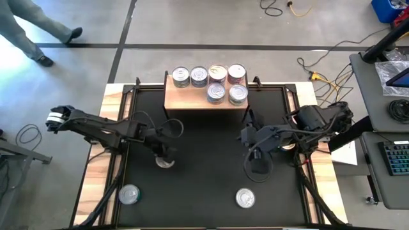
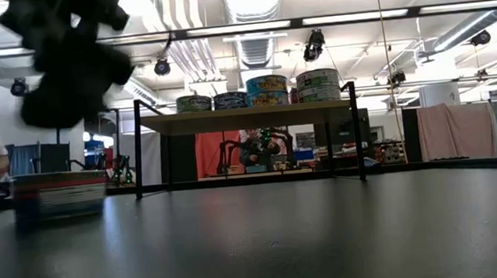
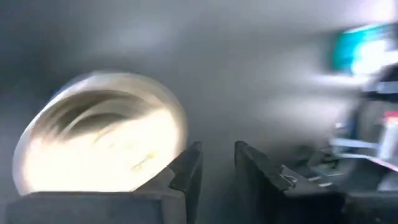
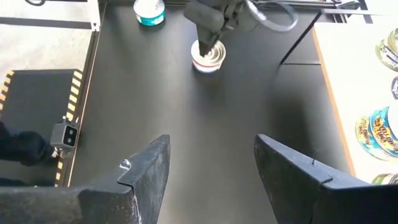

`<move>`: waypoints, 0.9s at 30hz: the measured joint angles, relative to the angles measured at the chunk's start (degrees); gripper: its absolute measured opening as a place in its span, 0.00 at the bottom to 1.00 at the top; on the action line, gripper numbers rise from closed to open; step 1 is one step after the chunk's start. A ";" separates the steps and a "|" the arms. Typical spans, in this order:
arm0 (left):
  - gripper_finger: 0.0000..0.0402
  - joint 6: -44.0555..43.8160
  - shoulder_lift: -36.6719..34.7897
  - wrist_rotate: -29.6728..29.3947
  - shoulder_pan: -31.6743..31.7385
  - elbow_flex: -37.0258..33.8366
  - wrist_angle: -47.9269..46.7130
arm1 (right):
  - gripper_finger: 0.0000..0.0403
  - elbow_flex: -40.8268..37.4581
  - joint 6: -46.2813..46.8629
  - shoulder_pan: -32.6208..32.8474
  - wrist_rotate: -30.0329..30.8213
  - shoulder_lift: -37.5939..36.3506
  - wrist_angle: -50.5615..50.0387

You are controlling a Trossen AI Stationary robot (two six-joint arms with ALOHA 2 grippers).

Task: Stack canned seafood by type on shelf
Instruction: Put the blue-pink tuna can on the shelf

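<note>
The shelf [image 1: 192, 101] stands at the mat's far edge and carries several cans of seafood [image 1: 199, 76]. In the low view two piles [image 2: 318, 85] show there, each two cans high. A silver-lidded can [image 1: 165, 161] with a red and blue side stands on the black mat [image 1: 204, 160]. My left gripper [image 1: 165, 152] hangs just above it, pointing down. In the left wrist view this can [image 3: 99, 140] lies beside one finger, outside the narrow gap of my left gripper [image 3: 217, 168]. My right gripper [image 4: 211, 165] is open and holds nothing, high over the mat's right half.
Two more cans stand loose near the mat's near edge, a teal one [image 1: 129, 194] on the left and another [image 1: 245, 198] right of centre. A cable loop [image 1: 255, 167] hangs under the right arm. A person [image 1: 38, 29] walks beyond the table's far left corner.
</note>
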 joint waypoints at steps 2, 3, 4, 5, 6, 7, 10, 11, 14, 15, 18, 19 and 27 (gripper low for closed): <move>0.19 3.26 0.40 -3.56 -1.00 2.85 3.91 | 0.56 0.00 0.62 0.11 -0.01 0.00 0.00; 0.19 4.88 0.58 -5.72 -1.62 4.72 4.07 | 0.56 0.00 1.13 0.16 -0.18 0.02 -0.02; 0.19 5.71 0.66 -7.55 -2.14 6.49 2.97 | 0.56 0.00 1.57 0.27 -0.39 0.15 -0.09; 0.19 5.94 0.80 -8.98 -2.55 8.35 -0.02 | 0.56 0.00 2.03 0.36 -0.45 0.21 -0.25; 0.19 5.88 1.08 -9.63 -2.86 10.01 -4.23 | 0.56 -0.01 2.71 0.51 -0.53 0.25 -0.53; 0.19 5.91 1.51 -10.04 -3.27 11.56 -9.63 | 0.56 -0.07 3.31 0.70 -0.95 0.44 -0.71; 0.19 5.30 2.90 -10.49 -4.94 14.84 -27.81 | 0.56 -0.18 4.79 1.20 -1.95 0.79 -0.67; 0.19 4.31 3.36 -10.70 -5.47 15.41 -34.11 | 0.56 -0.22 5.09 1.48 -1.96 0.81 -0.61; 0.19 1.22 5.10 -13.24 -6.05 14.97 -49.56 | 0.56 -0.22 6.12 1.73 -1.06 0.79 -0.58; 0.19 0.22 5.51 -14.26 -6.02 14.43 -52.13 | 0.56 -0.24 6.61 1.80 -0.03 0.79 -0.61; 0.18 -0.48 6.56 -15.27 -5.69 12.07 -52.58 | 0.56 -0.28 7.55 2.13 2.90 0.79 -0.65; 0.17 -0.35 7.00 -15.26 -5.59 11.30 -49.84 | 0.56 -0.28 7.55 2.21 3.20 0.79 -0.63; 0.02 -1.82 16.76 -15.03 -5.32 6.98 -39.03 | 0.56 -0.31 7.72 2.21 3.05 0.52 -5.88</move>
